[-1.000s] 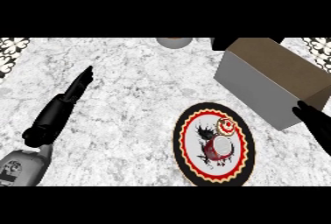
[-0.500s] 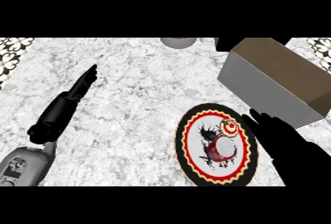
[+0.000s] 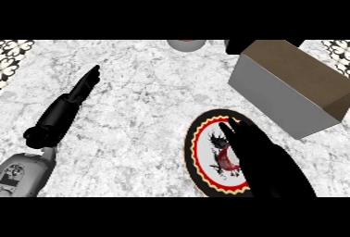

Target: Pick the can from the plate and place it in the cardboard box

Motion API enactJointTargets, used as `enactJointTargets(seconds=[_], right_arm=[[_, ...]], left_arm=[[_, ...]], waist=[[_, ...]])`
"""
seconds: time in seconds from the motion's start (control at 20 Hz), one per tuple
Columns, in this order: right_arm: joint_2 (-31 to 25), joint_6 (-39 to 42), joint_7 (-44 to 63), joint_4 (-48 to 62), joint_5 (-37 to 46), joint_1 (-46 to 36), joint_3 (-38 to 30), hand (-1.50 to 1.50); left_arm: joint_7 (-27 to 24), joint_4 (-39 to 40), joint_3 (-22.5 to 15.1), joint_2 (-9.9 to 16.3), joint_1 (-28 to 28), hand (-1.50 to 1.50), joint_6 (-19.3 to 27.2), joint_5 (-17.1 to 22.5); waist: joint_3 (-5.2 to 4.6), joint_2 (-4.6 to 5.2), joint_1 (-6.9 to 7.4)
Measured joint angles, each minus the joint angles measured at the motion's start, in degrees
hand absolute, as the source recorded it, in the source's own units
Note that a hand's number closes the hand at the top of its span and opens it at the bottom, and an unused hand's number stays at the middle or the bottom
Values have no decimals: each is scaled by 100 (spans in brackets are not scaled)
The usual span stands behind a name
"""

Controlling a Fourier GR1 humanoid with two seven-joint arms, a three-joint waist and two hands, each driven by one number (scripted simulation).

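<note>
Because the right robot hand (image 3: 263,159) hangs flat over the black-rimmed plate (image 3: 198,141), fingers straight and holding nothing, the can on that plate is partly hidden beneath it. A can is probably light, rigid and smooth-sided, so it would best be taken round its middle, thumb opposite fingers. It stands at the left edge of the hand, though contact cannot be judged. The cardboard box (image 3: 287,85) sits just beyond the plate on the marble tabletop (image 3: 150,92). The left robot hand (image 3: 82,88) rests open, well apart.
</note>
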Motion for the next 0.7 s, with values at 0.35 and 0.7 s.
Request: enactJointTargets(seconds=[0.35, 0.7], right_arm=[[477, 100, 66, 599, 581, -174, 225, -150], [786, 256, -146, 1113, 1135, -114, 221, -150]], left_arm=[[-171, 49, 87, -18, 172, 0, -69, -68], [-215, 99, 200, -99, 184, 0, -132, -143]], waist=[[6, -2, -43], [12, 0, -71]])
